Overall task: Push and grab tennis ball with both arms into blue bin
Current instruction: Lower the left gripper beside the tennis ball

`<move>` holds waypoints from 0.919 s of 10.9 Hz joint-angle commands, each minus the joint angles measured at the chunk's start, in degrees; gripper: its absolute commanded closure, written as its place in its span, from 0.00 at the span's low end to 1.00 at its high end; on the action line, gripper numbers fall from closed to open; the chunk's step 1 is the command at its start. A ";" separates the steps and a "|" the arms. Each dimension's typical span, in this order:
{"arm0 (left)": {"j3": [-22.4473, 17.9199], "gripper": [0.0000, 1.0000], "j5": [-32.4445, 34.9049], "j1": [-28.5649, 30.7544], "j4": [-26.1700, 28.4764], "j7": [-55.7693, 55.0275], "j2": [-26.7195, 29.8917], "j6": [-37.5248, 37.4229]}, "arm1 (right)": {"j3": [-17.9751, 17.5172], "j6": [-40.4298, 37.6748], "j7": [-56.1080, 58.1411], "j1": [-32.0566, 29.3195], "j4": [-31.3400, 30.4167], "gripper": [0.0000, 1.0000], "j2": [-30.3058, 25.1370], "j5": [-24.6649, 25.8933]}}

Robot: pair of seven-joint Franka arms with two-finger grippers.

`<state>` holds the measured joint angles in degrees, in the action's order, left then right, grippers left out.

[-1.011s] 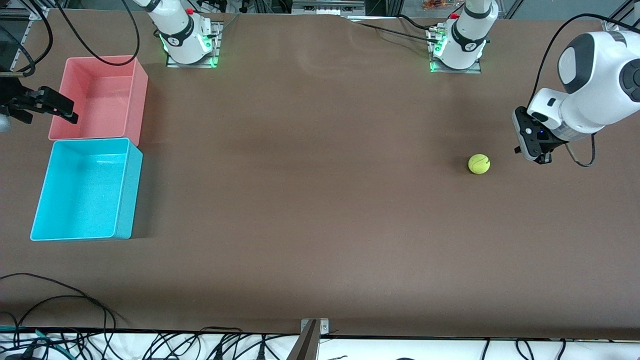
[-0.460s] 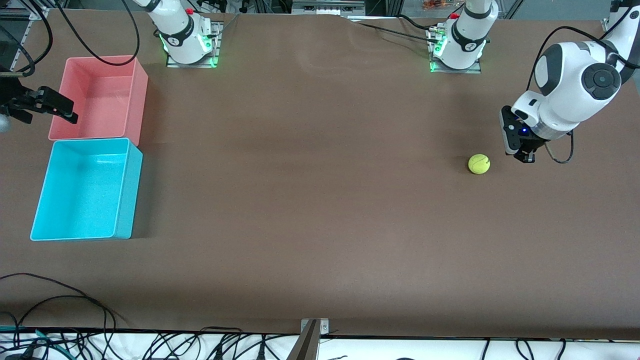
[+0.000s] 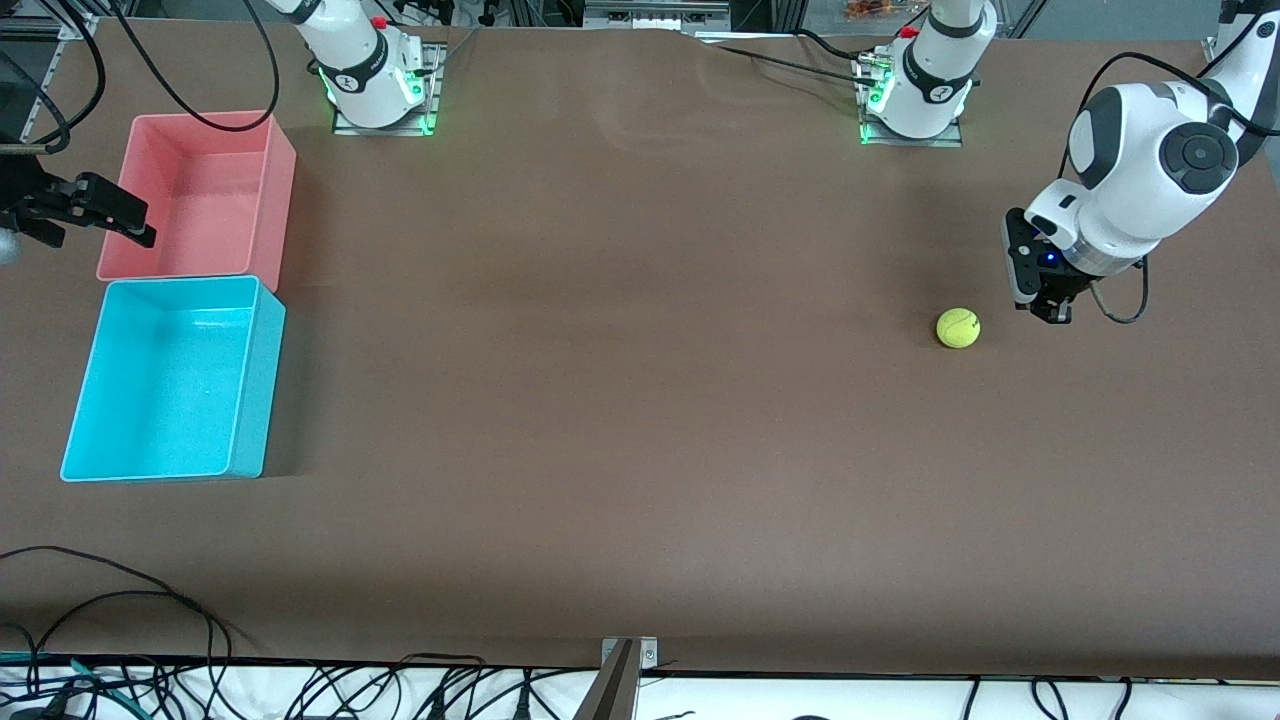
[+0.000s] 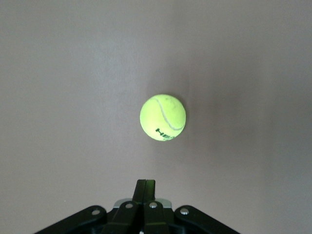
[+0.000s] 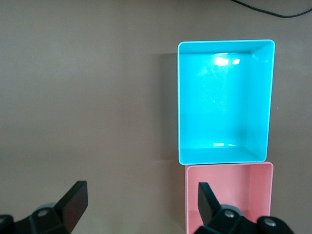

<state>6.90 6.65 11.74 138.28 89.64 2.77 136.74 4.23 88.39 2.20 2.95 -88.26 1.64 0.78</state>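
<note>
The tennis ball [image 3: 958,328] is fuzzy yellow-green felt with a smooth pale seam. The table [image 3: 640,420] has a matt brown cover, cloth or paper by the look of it (slightly rippled near the bases). The blue bin [image 3: 166,378] and pink bin [image 3: 203,195] are smooth plastic with a bit of gloss inside. The arm shells look like glossy white plastic, and the left gripper [image 3: 1045,300] is matt black.

— What do the arms look like?
— The left arm [image 3: 1140,190] has glossy white shells, dark grey round joint caps and a looping black cable. Both bases glow green.
— And the claws?
— Black. The left claw [image 4: 145,187] shows small silver screws; the right claw [image 5: 139,202] has wedge-shaped fingers [image 5: 75,200].
</note>
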 commanded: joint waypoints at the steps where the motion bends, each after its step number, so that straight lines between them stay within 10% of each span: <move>1: 0.30 1.00 1.52 2.85 4.01 5.09 0.58 5.73 | -0.10 -1.11 -0.62 0.12 1.78 0.00 0.56 0.54; 10: 0.31 1.00 1.52 8.38 8.23 12.84 -9.87 24.52 | -0.10 -1.03 -0.62 0.12 1.69 0.00 0.56 0.54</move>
<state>6.85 6.96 18.85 146.82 101.02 -4.09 157.65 4.21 88.39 2.20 2.97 -88.26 1.64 0.78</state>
